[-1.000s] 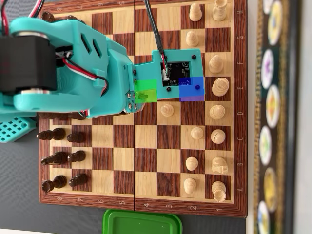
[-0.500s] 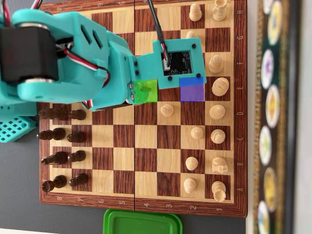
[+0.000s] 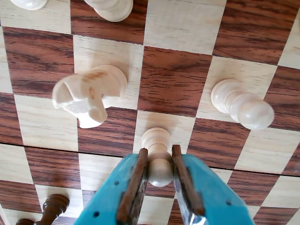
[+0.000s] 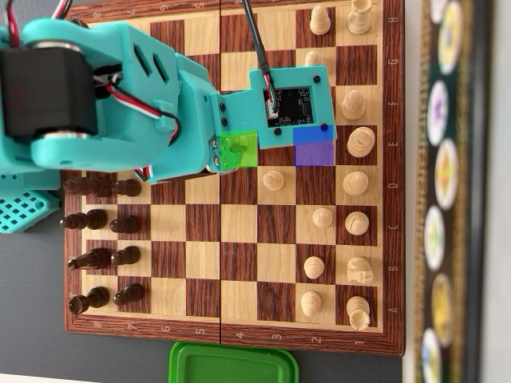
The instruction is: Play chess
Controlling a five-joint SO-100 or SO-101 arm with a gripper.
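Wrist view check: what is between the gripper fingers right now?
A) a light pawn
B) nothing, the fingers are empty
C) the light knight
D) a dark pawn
A. The gripper has its fingers closed on either side of the light pawn, while the light knight stands apart to the left and a dark piece sits at the lower left corner.

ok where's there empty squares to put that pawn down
The middle of the board is bare, between the dark pieces at left and the light pieces at right in the overhead view. Both side columns are crowded. The claw grips the pawn.
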